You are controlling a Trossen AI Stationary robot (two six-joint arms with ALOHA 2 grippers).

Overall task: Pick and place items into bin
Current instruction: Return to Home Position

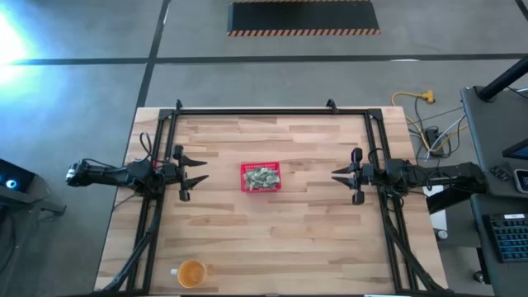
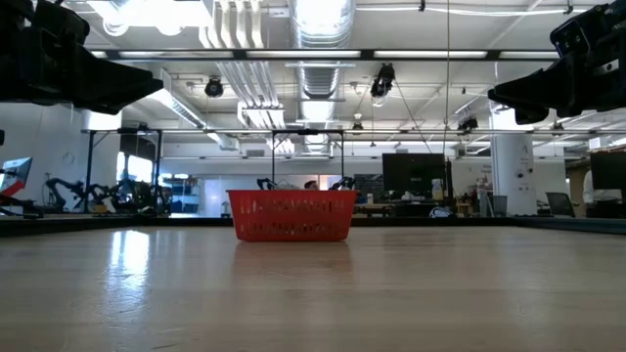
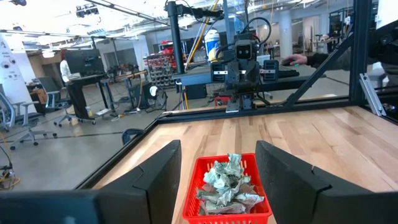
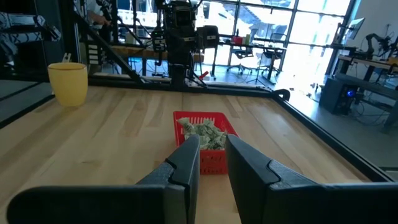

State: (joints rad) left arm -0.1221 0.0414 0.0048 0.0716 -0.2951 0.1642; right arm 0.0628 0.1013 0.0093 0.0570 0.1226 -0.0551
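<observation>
The small red meshed basket stands on its base at the middle of the wooden table, seen also in the low view. A heap of crinkly pale green and white packets lies inside it. My left gripper hovers open at the table's left side, pointing at the basket, well short of it. My right gripper hovers nearly shut at the right side, also facing the basket. In the left wrist view my fingers frame the basket without touching it.
A round orange cup stands near the table's near-left corner, also in the right wrist view. A black frame borders the table's far edge and sides. Bare wood surrounds the basket.
</observation>
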